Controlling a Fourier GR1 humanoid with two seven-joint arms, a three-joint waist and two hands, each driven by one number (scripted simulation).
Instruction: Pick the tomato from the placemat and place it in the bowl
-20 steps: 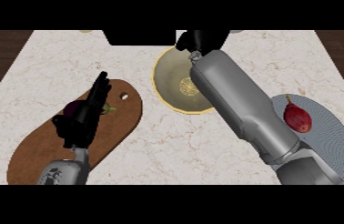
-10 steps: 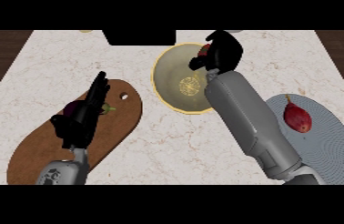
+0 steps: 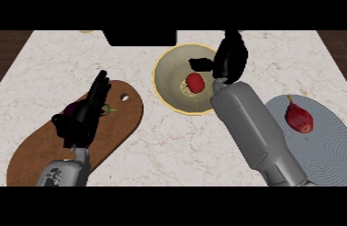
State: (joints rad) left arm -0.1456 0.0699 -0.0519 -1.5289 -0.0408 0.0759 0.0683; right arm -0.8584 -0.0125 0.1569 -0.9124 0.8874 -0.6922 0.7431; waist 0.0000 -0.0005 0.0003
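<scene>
One tomato (image 3: 194, 82) is seen in the bowl (image 3: 163, 69), so the job looks done. The right hand (image 3: 230, 64) is held open and empty beside it. The left hand (image 3: 85, 115) is held open over the board (image 3: 41, 151).

The tomato (image 3: 195, 82) lay inside the yellow-rimmed bowl (image 3: 169, 69) on the marble counter (image 3: 176, 142). The right hand (image 3: 230, 59) hung over the bowl's right rim, fingers straight, holding nothing. A red, stemmed fruit (image 3: 299, 118) sat on the grey placemat (image 3: 325, 142). The left hand (image 3: 85, 112), fingers extended, showed above the wooden board (image 3: 41, 151), partly hiding a dark purple vegetable (image 3: 70, 109).
</scene>
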